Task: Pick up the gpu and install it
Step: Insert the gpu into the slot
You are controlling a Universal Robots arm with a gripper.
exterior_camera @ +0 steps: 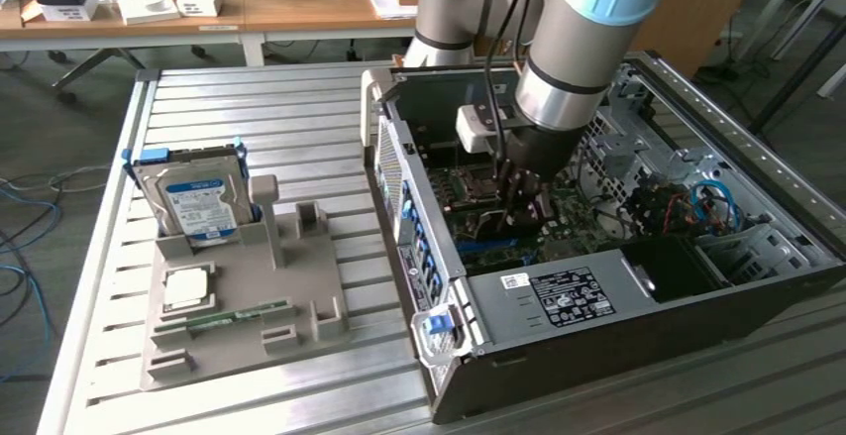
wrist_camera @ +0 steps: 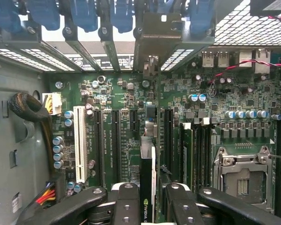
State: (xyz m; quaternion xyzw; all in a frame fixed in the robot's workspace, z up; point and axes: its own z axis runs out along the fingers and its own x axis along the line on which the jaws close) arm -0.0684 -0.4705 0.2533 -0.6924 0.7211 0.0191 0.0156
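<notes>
The gripper [wrist_camera: 150, 208] clamps the gpu [wrist_camera: 147, 185] edge-on above the motherboard [wrist_camera: 131, 98]. Keep it upright, parallel to the long black slots [wrist_camera: 114, 140], and lower squarely without tilt

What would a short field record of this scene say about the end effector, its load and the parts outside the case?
end effector: inside the case, over the motherboard
holding: gpu, edge-on between its fingers
gpu seated in a slot: cannot tell
hard drive: upright in the grey holder, at the exterior view's left
memory stick: lying on the holder
</notes>
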